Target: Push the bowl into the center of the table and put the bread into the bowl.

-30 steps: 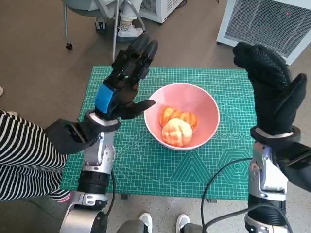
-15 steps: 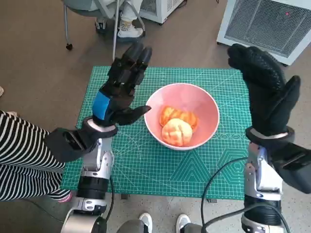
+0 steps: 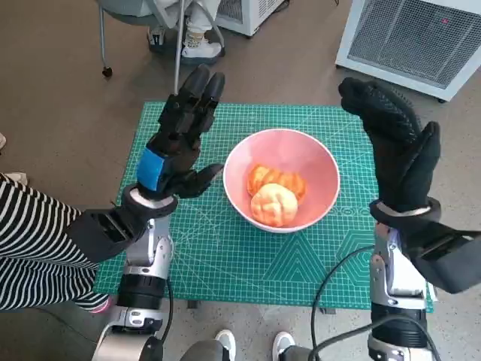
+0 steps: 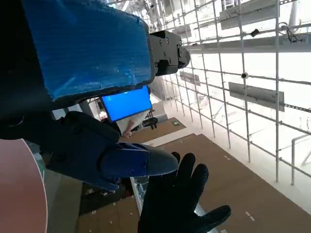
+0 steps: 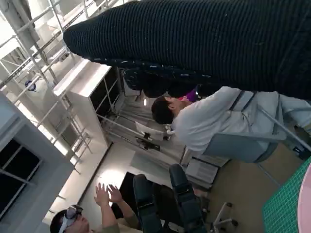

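Head view: a pink bowl sits near the middle of the tabletop, which is covered by a green cutting mat with a printed grid. Two pieces of bread lie inside the bowl, touching: an orange-glazed bun toward the far side and a pale round bun toward the near side. The left hand is raised above the mat just beside the bowl's left rim, fingers spread and straight, thumb pointing toward the bowl, holding nothing. The right hand is raised near the mat's right edge, apart from the bowl, fingers extended and empty. Neither hand touches the bowl. Around the tabletop: a striped sleeve at the left, a chair leg with a caster and a person's white shoe beyond the far edge, a white vented appliance at upper right, and a black cable crossing the near right corner.
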